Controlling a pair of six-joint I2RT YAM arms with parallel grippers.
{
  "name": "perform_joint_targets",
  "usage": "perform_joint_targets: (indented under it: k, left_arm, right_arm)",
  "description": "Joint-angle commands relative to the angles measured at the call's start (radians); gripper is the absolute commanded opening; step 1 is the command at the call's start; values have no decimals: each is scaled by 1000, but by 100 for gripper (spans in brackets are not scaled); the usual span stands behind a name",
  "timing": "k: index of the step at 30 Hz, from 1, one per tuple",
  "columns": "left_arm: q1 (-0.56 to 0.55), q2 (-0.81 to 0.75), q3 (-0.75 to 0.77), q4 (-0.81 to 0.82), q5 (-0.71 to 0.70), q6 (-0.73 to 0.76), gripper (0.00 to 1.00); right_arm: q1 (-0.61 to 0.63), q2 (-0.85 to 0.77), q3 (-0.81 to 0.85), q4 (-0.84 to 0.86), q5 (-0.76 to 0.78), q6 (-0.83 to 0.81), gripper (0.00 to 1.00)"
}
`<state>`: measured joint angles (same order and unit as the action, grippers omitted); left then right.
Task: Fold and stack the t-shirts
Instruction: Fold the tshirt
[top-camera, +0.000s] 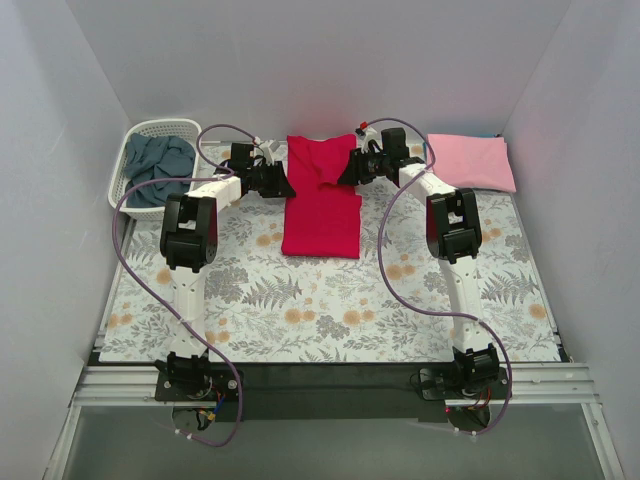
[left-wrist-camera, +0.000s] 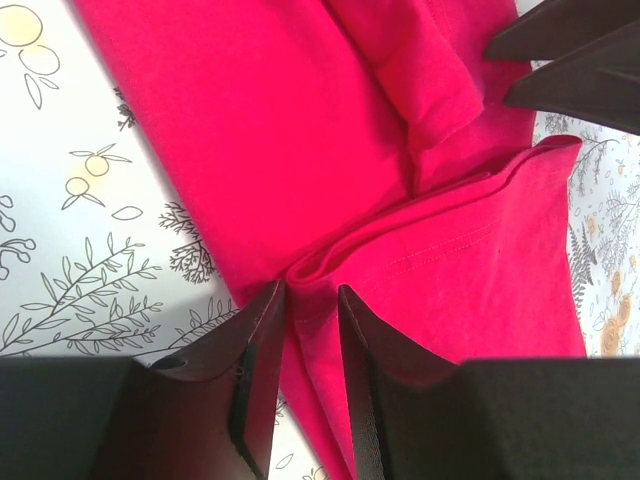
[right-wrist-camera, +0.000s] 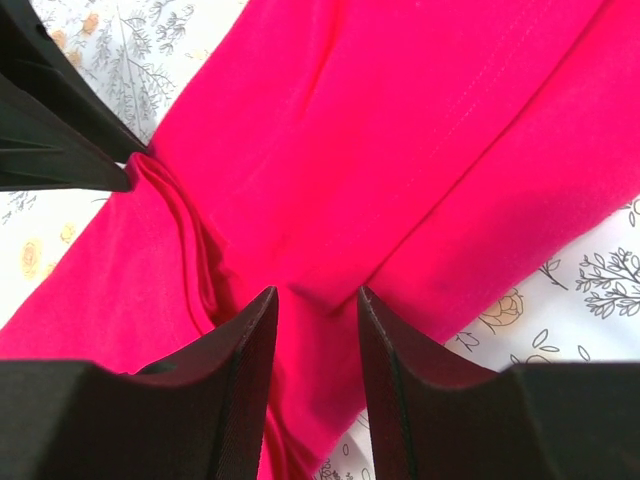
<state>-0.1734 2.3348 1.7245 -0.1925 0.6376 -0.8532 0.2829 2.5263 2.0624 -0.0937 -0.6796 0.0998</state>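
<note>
Black fingers (left-wrist-camera: 255, 400) of the left pincer (left-wrist-camera: 312, 300) filled the bottom of its own view, drawn in on a raised fold at the edge of the red t-shirt (top-camera: 320, 205). Cloth puckered at their tips, but they were still closing and had not clamped it yet. Opposite it, the right pincer (right-wrist-camera: 318, 300) straddled the shirt's other edge with its fingers apart, the cloth lying flat between them and no pinch showing. Both sat about midway along the shirt, one to each side, probably so that part could be lifted evenly and brought over toward the near hem. The sleeves were already turned in, leaving a narrow strip. To the outer side of the right pincer a pink t-shirt (top-camera: 472, 160) lay folded flat, likely the start of the stack. Outward of the left pincer a slate-blue t-shirt (top-camera: 160, 160) sat crumpled in a white lattice basket (top-camera: 128, 140), not yet folded. Under everything a floral grey cloth (top-camera: 300, 300) covered the desk (top-camera: 320, 375), and plain white walls (top-camera: 320, 60) closed in three sides.
</note>
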Motion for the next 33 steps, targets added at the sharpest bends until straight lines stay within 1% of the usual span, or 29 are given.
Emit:
perform_joint_targets:
  k: [1,4,7,8,10,11,16,24,29,33]
  left_arm:
    - [0,-17,37,-5,23,-4,26]
    - [-1,-14,41,-5,27,-4,26]
    - [-1,-15,41,-5,19,-4,20]
    - [-1,-18,38,-4,14,-4,15]
    - [-1,-32,24,2,-10,-3,7]
    - [0,-40,17,10,-18,-3,0]
    - [2,-92,-55,56,-45,5,0]
    - [11,-115,-94,97,-76,-1,0]
    - [14,-115,-94,99,-122,-3,0]
    - [22,-114,-94,88,-116,11,0]
  right_arm:
    - [4,2,-8,46,9,3,44]
    - [6,5,-11,45,20,-3,43]
    - [4,3,-22,45,34,-11,43]
    - [4,5,-25,43,40,-11,42]
    - [6,3,-33,43,52,-14,42]
    - [4,3,-35,40,61,-17,42]
    - [6,3,-38,35,86,-29,42]
    - [4,3,-36,26,98,-45,43]
    - [4,3,-31,23,103,-54,43]
    - [6,-1,-33,23,109,-66,45]
